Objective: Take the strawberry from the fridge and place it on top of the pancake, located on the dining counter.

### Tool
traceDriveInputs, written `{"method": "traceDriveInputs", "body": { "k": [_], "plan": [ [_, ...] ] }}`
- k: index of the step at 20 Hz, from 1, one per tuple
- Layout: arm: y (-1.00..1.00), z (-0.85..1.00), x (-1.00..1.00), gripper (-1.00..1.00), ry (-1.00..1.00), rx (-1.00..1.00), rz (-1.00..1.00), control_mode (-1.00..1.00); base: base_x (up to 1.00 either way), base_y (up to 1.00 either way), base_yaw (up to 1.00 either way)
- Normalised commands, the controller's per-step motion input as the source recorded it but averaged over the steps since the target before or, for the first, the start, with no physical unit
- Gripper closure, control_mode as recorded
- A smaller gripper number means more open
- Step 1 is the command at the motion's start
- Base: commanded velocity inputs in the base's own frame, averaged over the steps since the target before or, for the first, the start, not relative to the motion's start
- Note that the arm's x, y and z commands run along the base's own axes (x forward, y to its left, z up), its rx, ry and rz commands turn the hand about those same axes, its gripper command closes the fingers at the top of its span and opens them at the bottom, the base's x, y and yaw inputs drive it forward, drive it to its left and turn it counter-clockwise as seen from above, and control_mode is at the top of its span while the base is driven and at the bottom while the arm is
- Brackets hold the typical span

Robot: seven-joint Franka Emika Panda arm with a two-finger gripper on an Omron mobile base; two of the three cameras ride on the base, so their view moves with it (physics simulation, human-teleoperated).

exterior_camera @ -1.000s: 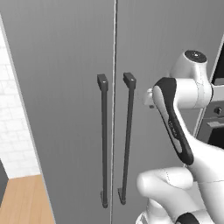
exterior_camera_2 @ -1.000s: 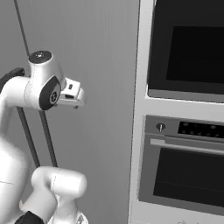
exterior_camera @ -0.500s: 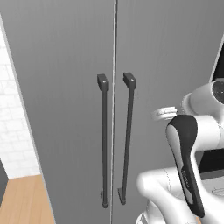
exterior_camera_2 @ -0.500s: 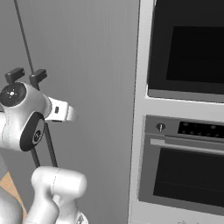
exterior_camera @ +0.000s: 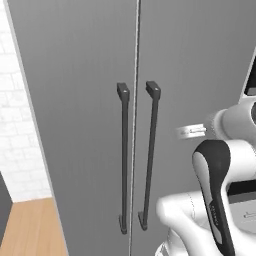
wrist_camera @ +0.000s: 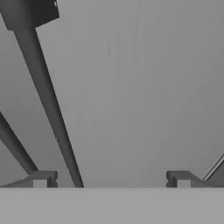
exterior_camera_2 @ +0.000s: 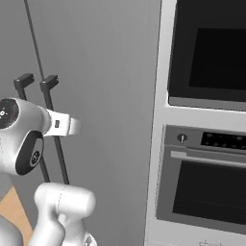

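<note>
The fridge (exterior_camera: 75, 100) stands shut, its two grey doors meeting at a centre seam, each with a long dark vertical bar handle. My gripper (exterior_camera: 183, 132) hangs level in front of the right door, just right of the right handle (exterior_camera: 151, 150) and a little off the door. It appears also in the right base view, gripper (exterior_camera_2: 74, 126). In the hand view the gripper (wrist_camera: 111, 179) is open with nothing between its tips, and the right handle (wrist_camera: 48, 100) slants past its left fingertip (wrist_camera: 41, 177). The strawberry is hidden behind the doors. The pancake and dining counter are out of view.
A tall oven column stands right of the fridge, with a dark upper oven (exterior_camera_2: 211, 53) and a lower oven (exterior_camera_2: 206, 192) under a knob panel. A white brick wall (exterior_camera: 20, 130) and wood floor (exterior_camera: 30, 230) lie to the fridge's left.
The arm has folded downward and the hand has dropped and swung to face the right fridge door near its handle. The doors stay shut.
</note>
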Motion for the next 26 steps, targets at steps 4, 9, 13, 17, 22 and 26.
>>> {"method": "traceDriveInputs", "body": {
  "k": [4,9,13,17,22,26],
  "plan": [
    [0.0,0.0,0.0,-1.0,0.0,0.0,0.0,1.0,-0.51,0.09,0.0],
    [0.0,0.0,0.0,-1.0,0.0,0.0,0.0,1.0,-0.92,0.04,0.0],
    [0.0,0.0,0.0,-1.0,0.0,0.0,0.0,1.0,-0.58,0.18,0.0],
    [0.0,0.0,0.0,-1.0,0.0,0.0,0.0,1.0,-0.26,0.44,0.0],
    [0.0,0.0,0.0,-1.0,0.0,0.0,0.0,1.0,-0.23,0.31,0.0],
    [0.0,0.0,0.0,-1.0,0.0,0.0,0.0,1.0,-0.72,-0.03,0.0]
  ]
}}
